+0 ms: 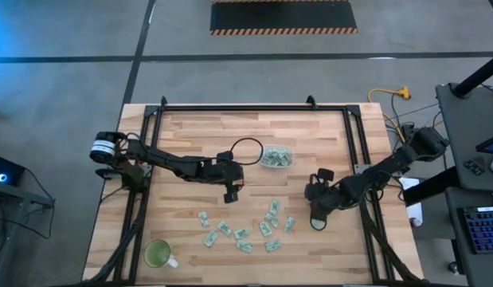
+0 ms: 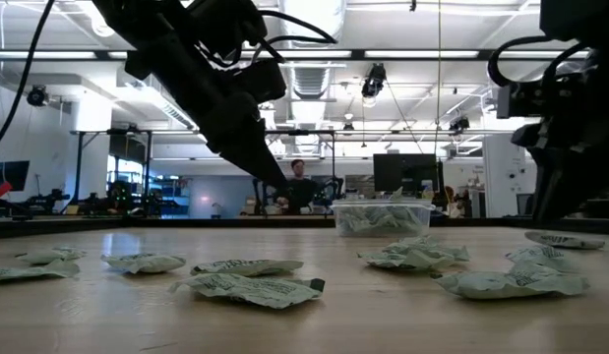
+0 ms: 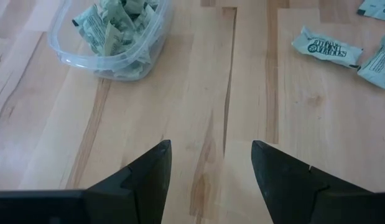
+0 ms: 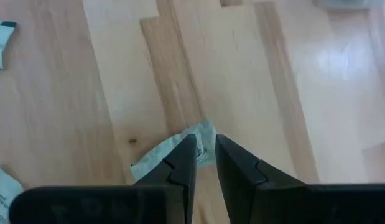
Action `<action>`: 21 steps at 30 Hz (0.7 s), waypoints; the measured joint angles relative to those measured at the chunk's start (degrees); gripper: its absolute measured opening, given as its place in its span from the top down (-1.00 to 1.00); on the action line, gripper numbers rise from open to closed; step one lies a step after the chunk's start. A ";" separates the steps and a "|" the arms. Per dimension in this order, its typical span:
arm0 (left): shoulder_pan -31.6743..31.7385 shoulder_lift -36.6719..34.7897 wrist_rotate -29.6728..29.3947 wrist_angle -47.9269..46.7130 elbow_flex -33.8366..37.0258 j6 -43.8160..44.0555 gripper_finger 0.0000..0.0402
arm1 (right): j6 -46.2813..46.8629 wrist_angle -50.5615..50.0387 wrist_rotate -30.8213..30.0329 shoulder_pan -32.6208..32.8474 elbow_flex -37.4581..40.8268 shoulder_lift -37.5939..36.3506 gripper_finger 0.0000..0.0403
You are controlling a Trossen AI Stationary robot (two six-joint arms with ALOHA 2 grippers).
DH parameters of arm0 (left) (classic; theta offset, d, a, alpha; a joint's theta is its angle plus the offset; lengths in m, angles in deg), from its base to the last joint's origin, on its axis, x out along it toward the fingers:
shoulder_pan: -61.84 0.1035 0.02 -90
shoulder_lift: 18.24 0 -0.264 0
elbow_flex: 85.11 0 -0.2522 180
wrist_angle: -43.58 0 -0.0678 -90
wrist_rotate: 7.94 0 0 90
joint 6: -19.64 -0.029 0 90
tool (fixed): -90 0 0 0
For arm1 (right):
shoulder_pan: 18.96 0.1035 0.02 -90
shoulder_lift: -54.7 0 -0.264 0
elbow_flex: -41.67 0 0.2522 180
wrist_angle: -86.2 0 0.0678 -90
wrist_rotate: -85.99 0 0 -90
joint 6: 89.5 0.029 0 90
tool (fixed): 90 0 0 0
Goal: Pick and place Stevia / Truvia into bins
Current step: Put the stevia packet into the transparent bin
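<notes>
Just above sachet [image 4: 173, 152], still empty: right gripper [image 4: 204, 155], jaws nearly together over paper, low at table's right side. Advice: take hold, lift straight, carry slow. Left gripper [image 3: 211, 163] empty, jaws wide, hovering over bare wood [image 3: 198, 93]. Farther off, loose sachets [image 1: 242, 231] scattered mid-table; tub [image 1: 275, 156] beyond, part filled.

The left gripper [image 1: 230, 194] hangs over bare wood near the table's [image 1: 190, 131] middle. Just right of it and farther back sits the clear bin [image 1: 275, 156], holding sachets. About 10 loose sachets [image 1: 244, 231] lie scattered toward the near edge. The right gripper [image 1: 317, 222] is at their right end. A green cup [image 1: 158, 254] stands at the near left.
</notes>
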 joint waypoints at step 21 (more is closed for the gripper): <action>0.00 0.00 -0.02 0.14 0.07 -0.02 -0.02 | 1.73 1.26 -0.45 -2.41 1.41 0.09 0.19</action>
